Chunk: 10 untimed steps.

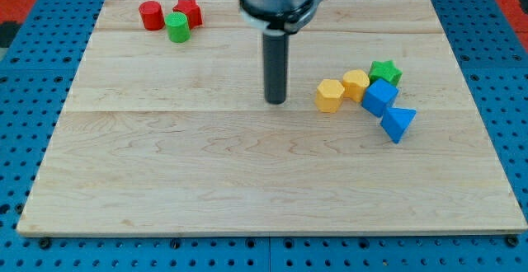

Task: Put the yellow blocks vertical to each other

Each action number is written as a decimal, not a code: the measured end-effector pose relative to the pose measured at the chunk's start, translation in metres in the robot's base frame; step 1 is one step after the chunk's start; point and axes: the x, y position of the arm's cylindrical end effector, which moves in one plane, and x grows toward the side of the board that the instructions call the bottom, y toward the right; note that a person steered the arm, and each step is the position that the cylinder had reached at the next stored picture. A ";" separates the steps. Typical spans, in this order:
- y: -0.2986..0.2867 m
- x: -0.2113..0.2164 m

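Tip: my tip [275,101] stood on the wooden board [165,181], a little right of the middle and in the far half.
Tip state: it was a plain dark rod with nothing to spread or press together; it touched no block.
Yellow hexagonal block [329,96]: it lay to the right of my tip, near it but apart, with a strip of bare wood between them.
Yellow rounded block [356,84]: it lay just right of the yellow hexagonal block and slightly farther, and the two seemed to touch.
Blue cube-like block [379,97]: it was directly right of the yellow rounded block, pressed against it.
Green star-shaped block [385,72]: it sat just behind the blue cube-like block.
Blue triangular block [398,123]: it lay at the near right end of this group.
Far left corner: a red cylinder [150,15], a green cylinder [176,26] and a red star-like block [189,11] stood close together, well apart from my tip.
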 end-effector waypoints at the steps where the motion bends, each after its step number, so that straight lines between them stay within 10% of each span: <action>1: 0.051 -0.003; 3: 0.100 -0.003; 6: -0.012 -0.050; 10: 0.115 -0.056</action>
